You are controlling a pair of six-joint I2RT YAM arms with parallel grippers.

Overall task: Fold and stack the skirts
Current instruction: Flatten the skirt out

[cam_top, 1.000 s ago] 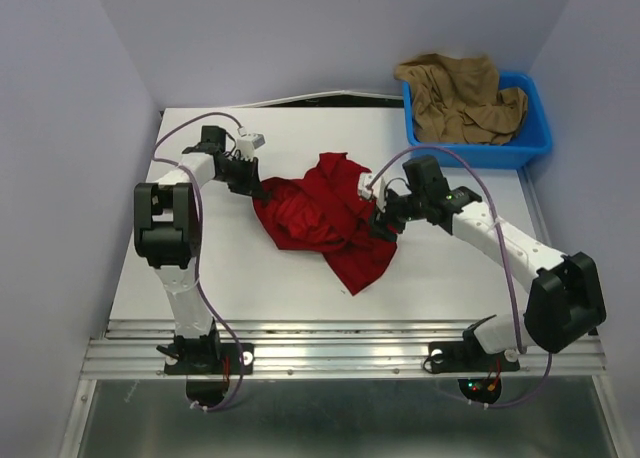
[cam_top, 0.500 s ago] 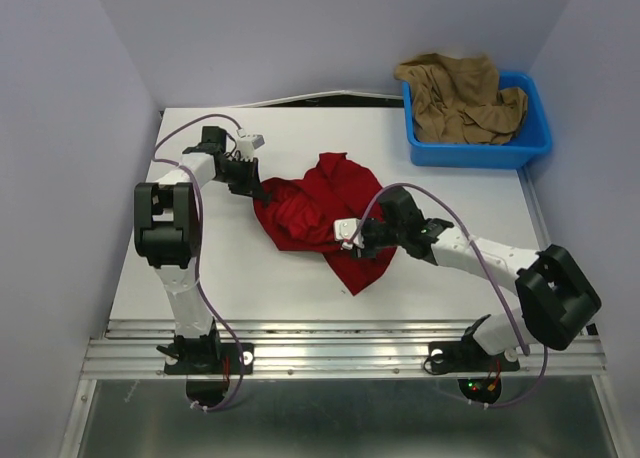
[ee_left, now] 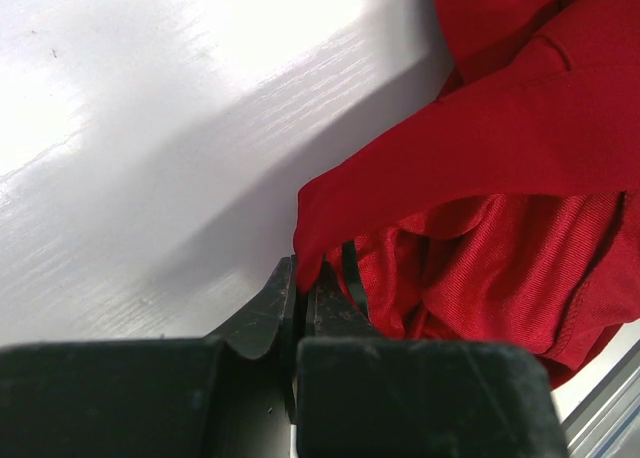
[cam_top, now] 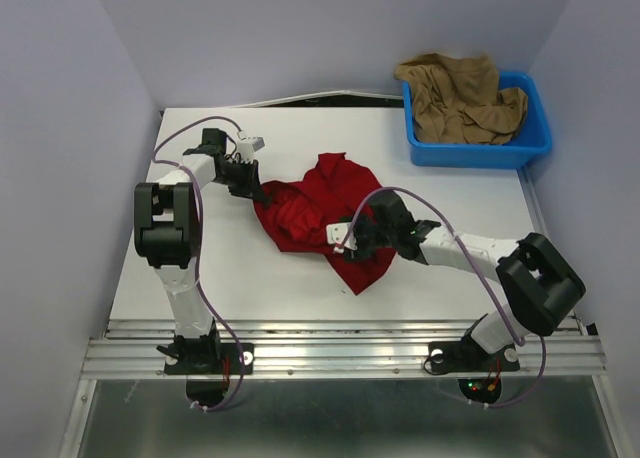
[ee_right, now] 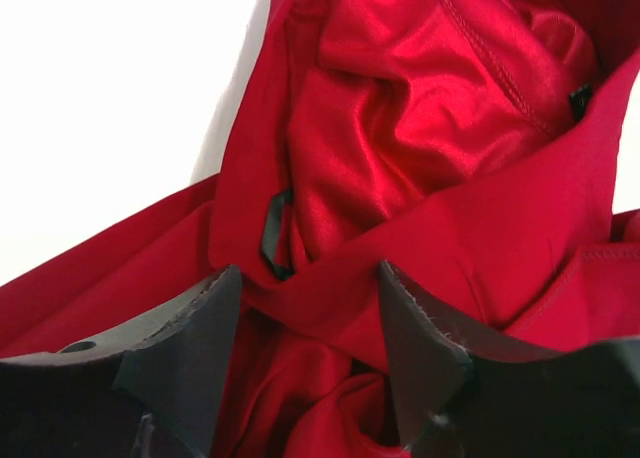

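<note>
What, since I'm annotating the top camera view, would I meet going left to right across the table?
left gripper, pinching the cloth's edge → red skirt → tan skirt, heaped in the blue bin

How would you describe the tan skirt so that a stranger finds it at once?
On the white table, find the blue bin at the far right corner. The tan skirt lies crumpled inside it; the other skirt is red and lies outside the bin.
</note>
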